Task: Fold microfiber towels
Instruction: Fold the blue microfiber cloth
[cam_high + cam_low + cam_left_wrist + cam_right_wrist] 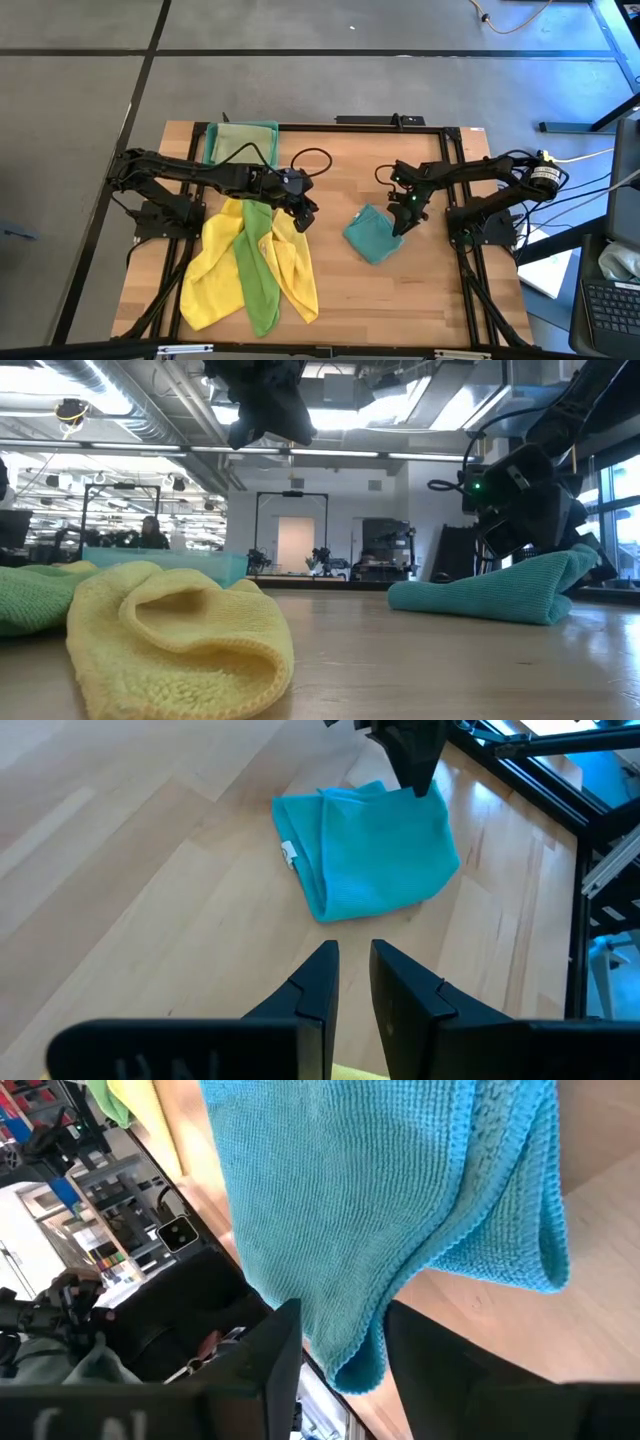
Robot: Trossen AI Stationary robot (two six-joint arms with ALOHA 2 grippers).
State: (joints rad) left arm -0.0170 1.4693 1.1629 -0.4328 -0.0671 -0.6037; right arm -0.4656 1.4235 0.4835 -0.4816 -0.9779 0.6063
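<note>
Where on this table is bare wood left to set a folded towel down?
Bare wood lies between the yellow towels and the teal towel, along the front edge right of the pile, and behind the teal towel. The left side is crowded: yellow and green towel heaped, tray behind.

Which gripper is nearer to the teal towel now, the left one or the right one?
The right gripper is nearer: it is at the teal towel, with the towel's edge between its fingers. The left gripper hangs apart from it, over the yellow towels.
</note>
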